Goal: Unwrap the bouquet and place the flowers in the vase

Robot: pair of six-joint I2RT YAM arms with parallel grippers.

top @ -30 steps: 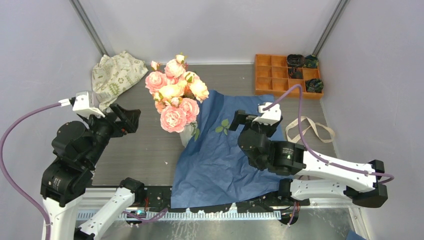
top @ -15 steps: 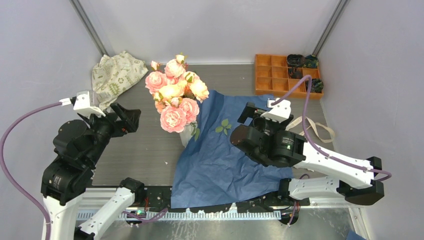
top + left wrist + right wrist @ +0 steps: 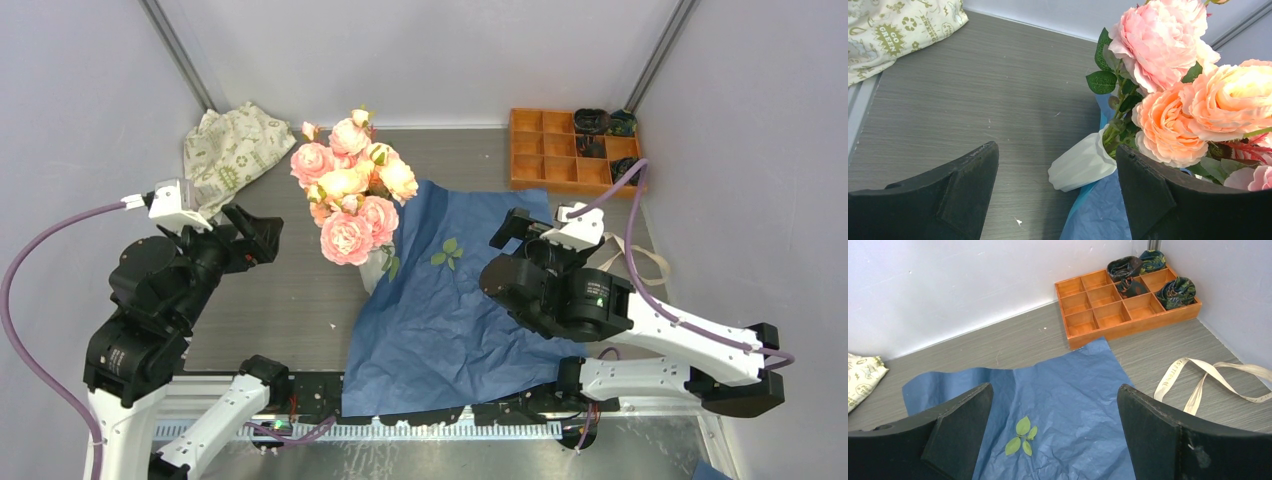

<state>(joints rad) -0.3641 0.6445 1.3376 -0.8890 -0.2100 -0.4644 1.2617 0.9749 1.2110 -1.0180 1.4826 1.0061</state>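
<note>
The flowers (image 3: 350, 190), pink and peach roses with green leaves, stand with their stems in the white ribbed vase (image 3: 375, 268) at mid table. No wrapped bouquet is left: its blue paper (image 3: 440, 320) lies spread flat to the right of the vase, and the beige ribbon (image 3: 620, 258) lies loose beyond it. My left gripper (image 3: 262, 237) hangs open left of the vase, apart from it; in its wrist view the vase (image 3: 1080, 165) and the flowers (image 3: 1168, 75) show between the open fingers. My right gripper (image 3: 522, 235) is open and empty above the paper (image 3: 1063, 385).
A cream patterned cloth (image 3: 230, 150) lies at the back left. An orange compartment tray (image 3: 560, 155) with dark bundles sits at the back right. A small loose leaf sprig (image 3: 447, 252) rests on the paper. Grey walls close in both sides.
My right arm has drawn back to the right, away from the vase, still open. The left arm, flowers and vase have not moved.
</note>
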